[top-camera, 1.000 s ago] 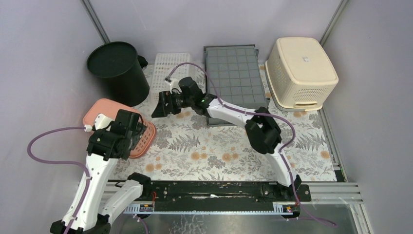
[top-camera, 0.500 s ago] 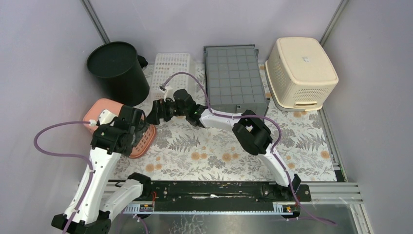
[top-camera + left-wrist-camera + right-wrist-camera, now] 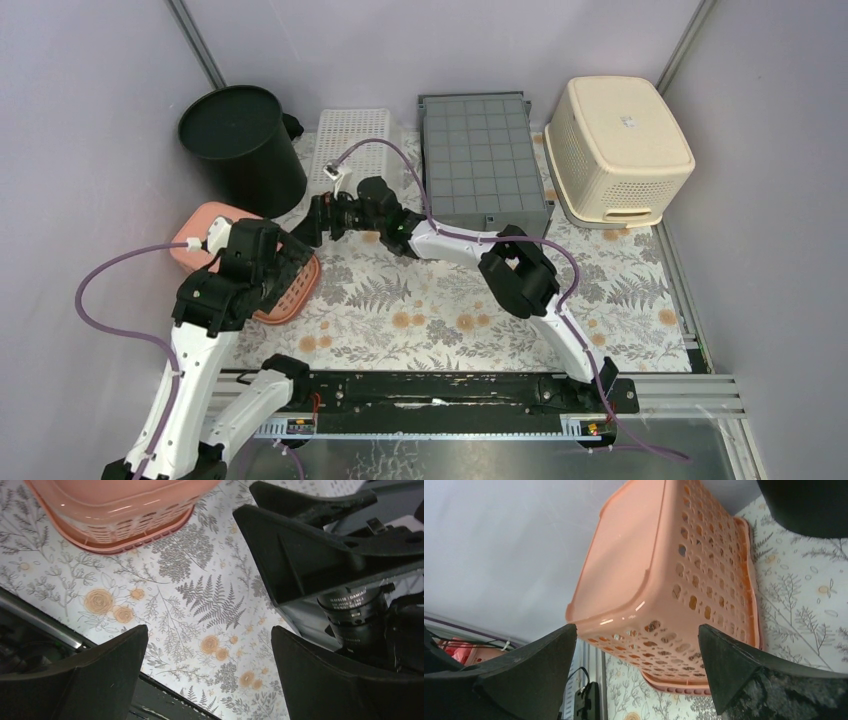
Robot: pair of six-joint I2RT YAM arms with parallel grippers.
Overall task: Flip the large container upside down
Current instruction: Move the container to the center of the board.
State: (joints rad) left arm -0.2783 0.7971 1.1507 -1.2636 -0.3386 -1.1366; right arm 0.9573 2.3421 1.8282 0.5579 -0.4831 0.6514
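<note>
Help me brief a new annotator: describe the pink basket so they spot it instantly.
On the floral table's left side, just nearer than the black round bin, sits an upside-down perforated basket. It alone is pink, unlike the white tray, grey crate and cream basket.

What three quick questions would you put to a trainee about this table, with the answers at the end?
1. True or false: the pink basket sits base up, with its rim on the floral mat.
2. What does the right gripper hold? A: the pink basket. B: the black bin. C: nothing.
3. Short answer: what colour is the upturned basket in the far right corner?

Key: 1 true. 2 C; its jaws stand open short of the pink basket. 3 cream.
</note>
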